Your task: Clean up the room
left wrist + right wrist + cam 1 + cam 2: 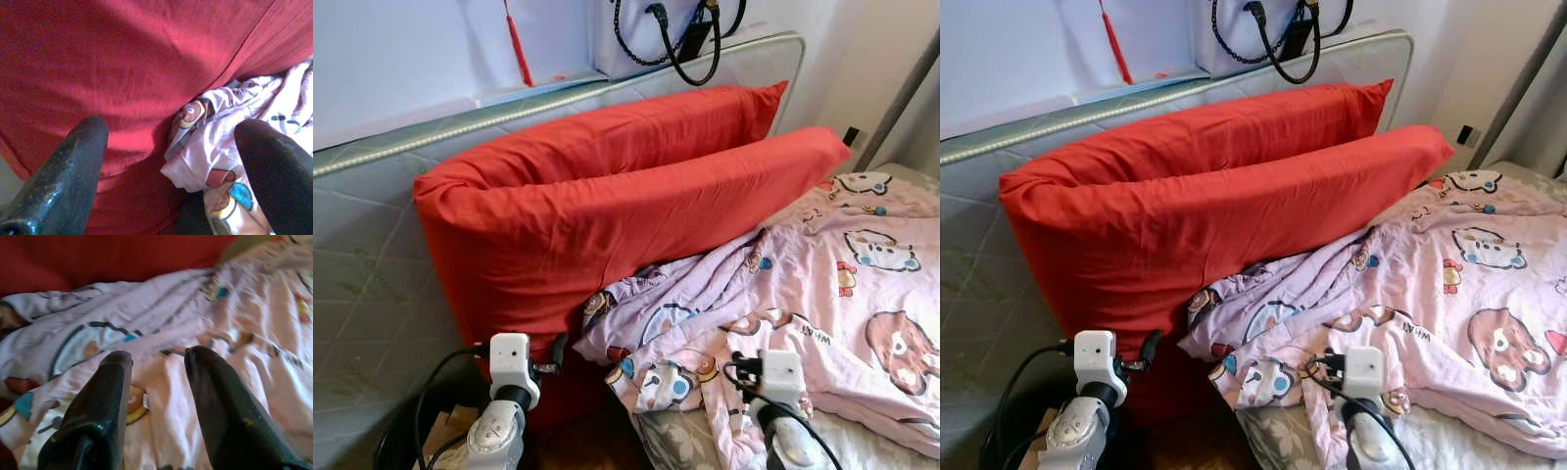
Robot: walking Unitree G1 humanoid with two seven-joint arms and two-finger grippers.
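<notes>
both claws work low at the edge of the bed. left gripper point(171, 161) has its two black fingers spread wide apart, holding nothing; between them lie the red fabric of the big pillow and a bunched corner of the pink sheet. right gripper point(156, 362) hovers over the crumpled pink cloth with its fingers parted by a narrow gap, and nothing is pinched between them; whether the tips touch the cloth cannot be told.

from the head camera, the left silver arm with its white wrist block point(509, 364) rises at 7 o'clock, just in front of the lower corner of the long red fabric pillow point(607, 225). the pillow point(656, 122) is folded double, its back half standing behind the front half, and both lean on edge against the pale green quilted mattress point(362, 284) propped upright behind them. the right silver arm with its white wrist block point(779, 377) comes up at 5 o'clock, over the rumpled edge of the pink cartoon-bear printed bedsheet point(822, 294), which spreads from centre toward 3 o'clock and bunches up against the pillow's lower edge.

at 12 o'clock a white box with black looped cables and a string of dark beads sits on top of the mattress edge. a thin red cord point(517, 44) hangs down the white wall at 11 o'clock.
</notes>
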